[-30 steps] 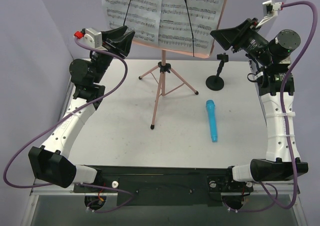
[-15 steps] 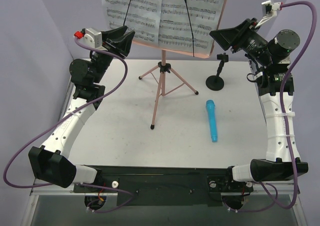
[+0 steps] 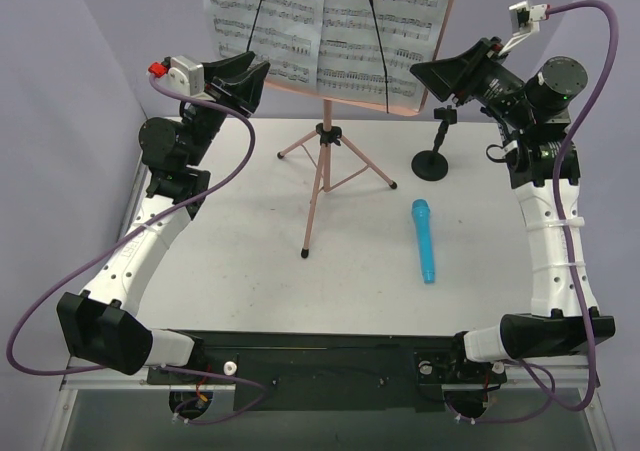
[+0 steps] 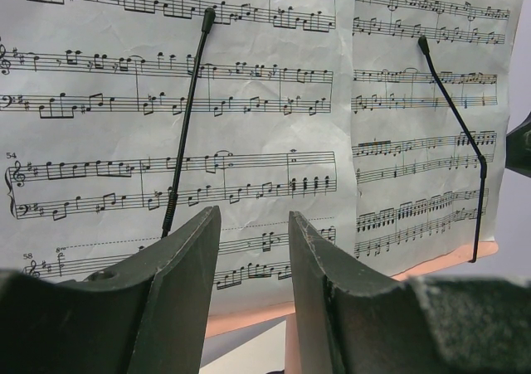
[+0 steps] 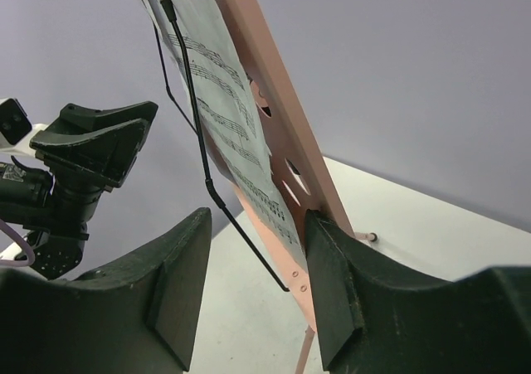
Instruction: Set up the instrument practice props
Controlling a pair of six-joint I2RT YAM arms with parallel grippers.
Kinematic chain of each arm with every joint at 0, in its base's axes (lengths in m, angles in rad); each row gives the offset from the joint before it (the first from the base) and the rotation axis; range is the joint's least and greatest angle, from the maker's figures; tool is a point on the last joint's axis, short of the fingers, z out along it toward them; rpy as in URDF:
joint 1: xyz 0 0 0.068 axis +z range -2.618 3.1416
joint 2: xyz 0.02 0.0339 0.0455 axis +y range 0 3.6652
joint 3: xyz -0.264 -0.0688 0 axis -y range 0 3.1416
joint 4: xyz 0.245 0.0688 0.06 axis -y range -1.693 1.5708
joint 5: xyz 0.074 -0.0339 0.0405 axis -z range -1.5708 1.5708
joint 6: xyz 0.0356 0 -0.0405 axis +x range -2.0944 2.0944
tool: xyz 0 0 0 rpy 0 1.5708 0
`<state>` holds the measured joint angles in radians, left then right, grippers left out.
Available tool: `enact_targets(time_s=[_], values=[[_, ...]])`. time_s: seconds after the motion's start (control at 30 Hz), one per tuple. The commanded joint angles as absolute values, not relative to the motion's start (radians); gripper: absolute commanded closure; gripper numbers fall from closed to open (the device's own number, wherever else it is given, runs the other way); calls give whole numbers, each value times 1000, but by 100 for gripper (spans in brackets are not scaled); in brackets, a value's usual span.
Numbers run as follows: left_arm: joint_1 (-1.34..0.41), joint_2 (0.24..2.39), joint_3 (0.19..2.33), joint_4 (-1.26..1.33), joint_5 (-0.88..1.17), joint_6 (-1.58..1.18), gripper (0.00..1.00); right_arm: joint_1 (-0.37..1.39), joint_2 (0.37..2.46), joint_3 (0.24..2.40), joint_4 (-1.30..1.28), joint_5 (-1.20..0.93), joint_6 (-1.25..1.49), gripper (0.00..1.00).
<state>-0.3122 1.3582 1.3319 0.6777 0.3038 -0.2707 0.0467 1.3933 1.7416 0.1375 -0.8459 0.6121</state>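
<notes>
The pink music stand (image 3: 322, 176) rises on thin tripod legs at the back centre, with two white sheet-music pages (image 3: 268, 21) (image 3: 385, 26) resting on it under black wire holders. On the table to its right lies the blue microphone (image 3: 424, 241). The black mic stand (image 3: 433, 158) is upright behind the microphone. My left gripper (image 3: 262, 71) is open just off the stand's lower left edge; the left wrist view has the pages (image 4: 166, 100) beyond my empty gripper (image 4: 253, 216). My right gripper (image 5: 257, 216) is open and straddles the right page's edge (image 5: 274, 117), one fingertip (image 5: 319, 233) between the page and the pink panel.
Purple walls close in the back and both sides. The arm bases and a black rail (image 3: 320, 356) run along the near edge. Purple cables (image 3: 585, 151) loop off both wrists. The stand's front tripod leg (image 3: 310, 236) reaches toward the table's middle.
My right gripper has shifted a little left, closer onto the right page's edge. The left arm and the props have stayed put.
</notes>
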Motion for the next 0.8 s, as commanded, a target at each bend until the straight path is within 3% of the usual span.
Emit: enact_targets(time_s=[0.0,0.13,0.3,0.77], values=[[-307,1354,1342,718,310,-275,52,52,1391,1766,201,-854,603,62],[-305,1353,1338,716,311,-275,52,52,1384,1749,222,-848,594,85],[-305,1351,1336,718,308,-273,52,51,1362,1718,229,-813,552,99],[-305,1350,1335,716,310,-273,52,48,1293,1664,215,-735,436,100]])
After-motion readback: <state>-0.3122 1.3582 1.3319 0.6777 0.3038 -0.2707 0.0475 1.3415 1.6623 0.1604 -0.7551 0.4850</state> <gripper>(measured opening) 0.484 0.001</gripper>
